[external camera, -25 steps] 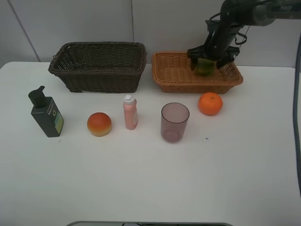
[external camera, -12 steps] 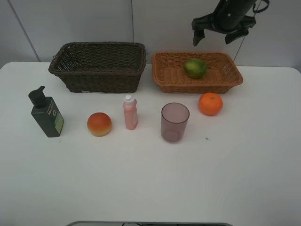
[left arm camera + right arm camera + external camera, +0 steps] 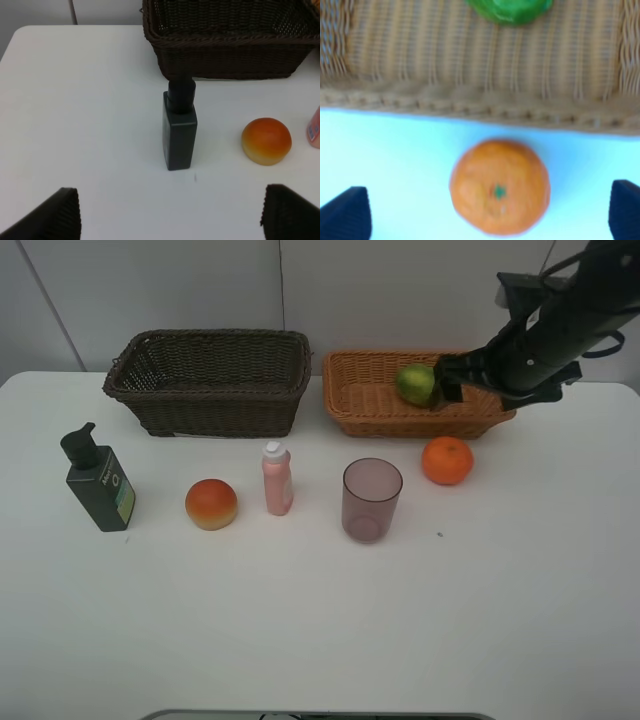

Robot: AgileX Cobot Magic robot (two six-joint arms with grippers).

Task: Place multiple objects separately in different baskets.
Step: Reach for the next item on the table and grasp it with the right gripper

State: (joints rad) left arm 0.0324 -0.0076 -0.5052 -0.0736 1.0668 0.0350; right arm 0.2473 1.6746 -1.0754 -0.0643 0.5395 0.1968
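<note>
Right gripper gaping wide, holding nothing, hovering over orange. Orange sitting on table, 5 o'clock from green fruit in tan basket. Likely firm, light, rolling easily; pinching across middle looking best.

The round fruit lies in the right basket, the orange before it.
</note>
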